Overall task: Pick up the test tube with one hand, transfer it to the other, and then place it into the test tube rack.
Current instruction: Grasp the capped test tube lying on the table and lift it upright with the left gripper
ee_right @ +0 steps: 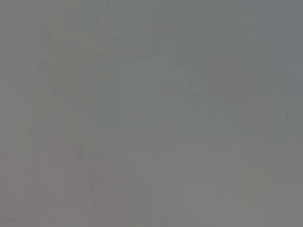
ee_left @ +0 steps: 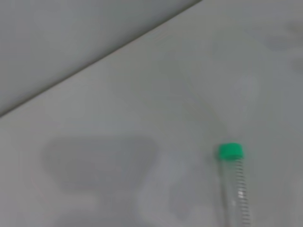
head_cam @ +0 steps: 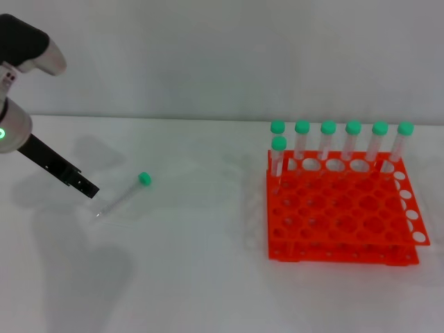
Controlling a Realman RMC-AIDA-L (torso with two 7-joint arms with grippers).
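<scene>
- The left gripper (head_cam: pixel 89 189) is seen at the left of the head view, reaching down from a silver-white wrist with a green light toward the tabletop (head_cam: pixel 194 277).
- Only a dark, slanted finger is made out there; whether the gripper is spread or pressed together cannot be told, and nothing is seen held in it.
- Its tip is still well above the tabletop, short of the clear lower end of the test tube (head_cam: pixel 125 195).
- The test tube is found lying flat on the tabletop, its green cap pointed away from the gripper, toward the back right.
- In the left wrist view the test tube (ee_left: pixel 234 184) is shown alone on the tabletop (ee_left: pixel 118 156).
- The test tube rack (head_cam: pixel 340 208) is set well apart at the right, with seven green-capped tubes (head_cam: pixel 352 142) stood upright along its far side.
- The right gripper is not shown in any view.
</scene>
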